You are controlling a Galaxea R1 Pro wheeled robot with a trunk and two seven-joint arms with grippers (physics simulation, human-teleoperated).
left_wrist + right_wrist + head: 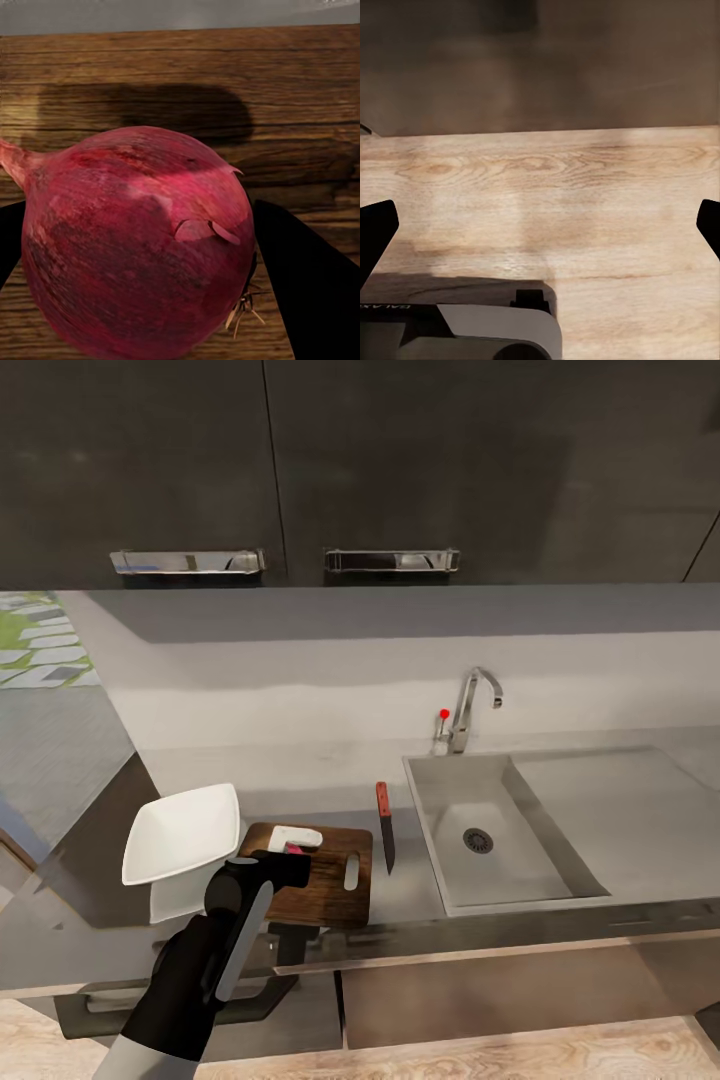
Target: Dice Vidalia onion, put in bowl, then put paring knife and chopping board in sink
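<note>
Beside the chopping board (325, 885), the bowl (180, 832) sits empty.

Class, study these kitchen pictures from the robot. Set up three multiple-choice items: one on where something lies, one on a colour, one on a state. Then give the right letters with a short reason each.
1. Where does the paring knife lie?
A. in the sink
B. on the countertop between the chopping board and the sink
C. in the bowl

2. What colour is the knob by the tap?
A. red
B. blue
C. green

3. What is the state of the Vidalia onion?
A. diced
B. halved
C. whole

Answers:
1 B: the paring knife rests on the countertop, with the chopping board on one side and the sink on the other.
2 A: the knob beside the tap is red.
3 C: the Vidalia onion sits uncut between the left tool's fingers, over the board.
</note>
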